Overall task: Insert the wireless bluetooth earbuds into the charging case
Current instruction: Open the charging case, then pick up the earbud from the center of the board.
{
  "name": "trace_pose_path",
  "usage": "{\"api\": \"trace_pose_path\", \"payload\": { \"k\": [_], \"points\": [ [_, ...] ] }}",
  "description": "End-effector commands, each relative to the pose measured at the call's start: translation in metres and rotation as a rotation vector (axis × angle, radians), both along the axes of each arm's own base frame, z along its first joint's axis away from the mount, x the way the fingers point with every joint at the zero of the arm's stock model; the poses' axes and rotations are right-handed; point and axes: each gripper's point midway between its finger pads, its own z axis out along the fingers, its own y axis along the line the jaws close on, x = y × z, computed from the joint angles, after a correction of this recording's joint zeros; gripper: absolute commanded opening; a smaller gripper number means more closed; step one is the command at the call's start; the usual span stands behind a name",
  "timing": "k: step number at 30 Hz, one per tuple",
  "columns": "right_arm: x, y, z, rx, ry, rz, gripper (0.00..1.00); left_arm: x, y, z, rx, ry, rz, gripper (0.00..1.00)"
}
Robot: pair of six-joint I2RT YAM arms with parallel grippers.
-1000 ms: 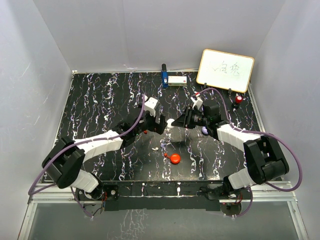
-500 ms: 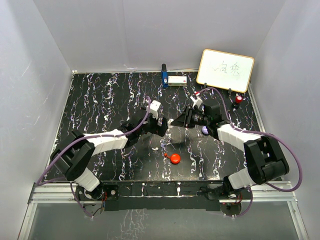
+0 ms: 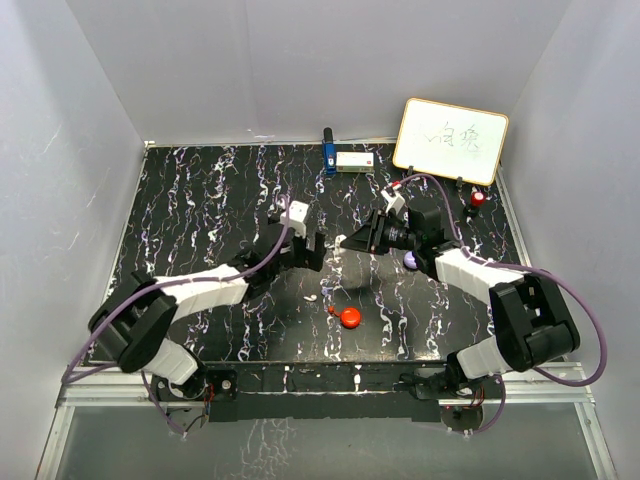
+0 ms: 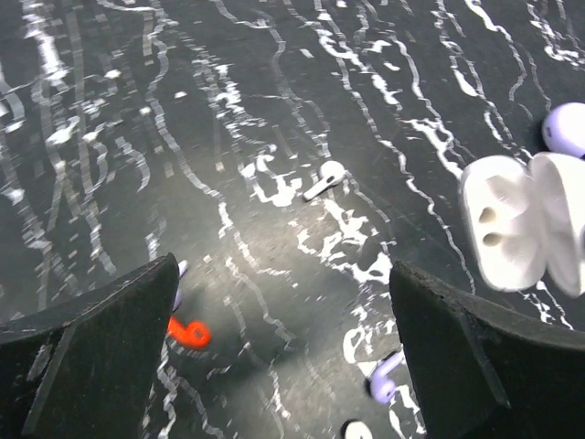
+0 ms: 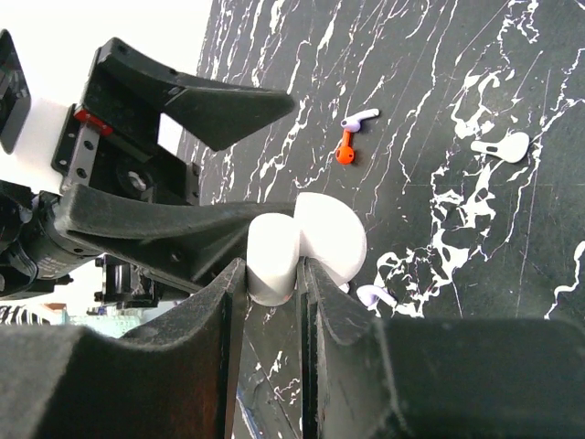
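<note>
Near edge of the table point(image 3: 200, 200), just right of its middle: a round red pod point(image 3: 350, 318) lies flat.

Just beyond it, toward the centre, you have loose earbuds on the marbled top. A red earbud point(image 4: 190, 333) and a purple earbud point(image 4: 385, 380) come first, with a white earbud point(image 4: 324, 178) just to their left. All three lie apart from one another, none in the case.

Over that patch your left gripper point(image 3: 312, 250) hangs with its jaws spread wide, nothing between them.

Facing it from the right, your right gripper point(image 3: 352, 241) is clamped on the white charging case point(image 4: 498, 229) — lid swung open, both sockets bare, held up above the table's centre.

A purple pod point(image 3: 410, 261) sits on the table close beside the right arm's wrist.

Far edge, about the middle: a blue object point(image 3: 328, 155) and a small white box point(image 3: 354, 160) side by side.

Far right corner — a whiteboard point(image 3: 450, 140) stands propped up, with a small red item point(image 3: 478, 199) just in front of it. You cannot tell what that item is.
</note>
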Motion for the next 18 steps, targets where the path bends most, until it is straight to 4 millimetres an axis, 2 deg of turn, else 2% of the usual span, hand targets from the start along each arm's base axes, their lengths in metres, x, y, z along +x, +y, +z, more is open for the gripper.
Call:
{"api": "trace_pose_path", "payload": {
  "k": [1, 4, 7, 11, 18],
  "points": [
    [0.011, 0.001, 0.038, 0.055, -0.117, -0.001, 0.00, -0.004, 0.039, 0.033, -0.019, -0.066, 0.169, 0.99],
    [0.008, -0.003, 0.036, 0.103, -0.106, 0.017, 0.00, -0.015, 0.053, 0.046, -0.047, -0.082, 0.194, 0.99],
    [0.006, -0.011, 0.034, 0.190, -0.066, 0.024, 0.00, -0.027, 0.062, 0.049, -0.093, -0.061, 0.213, 0.99],
    [0.005, -0.019, 0.030, 0.269, -0.034, 0.039, 0.00, -0.040, 0.067, 0.040, -0.141, -0.010, 0.230, 0.99],
    [-0.010, -0.019, 0.029, 0.395, 0.019, 0.119, 0.00, -0.052, 0.063, 0.024, -0.158, 0.057, 0.196, 0.99]
  ]
}}
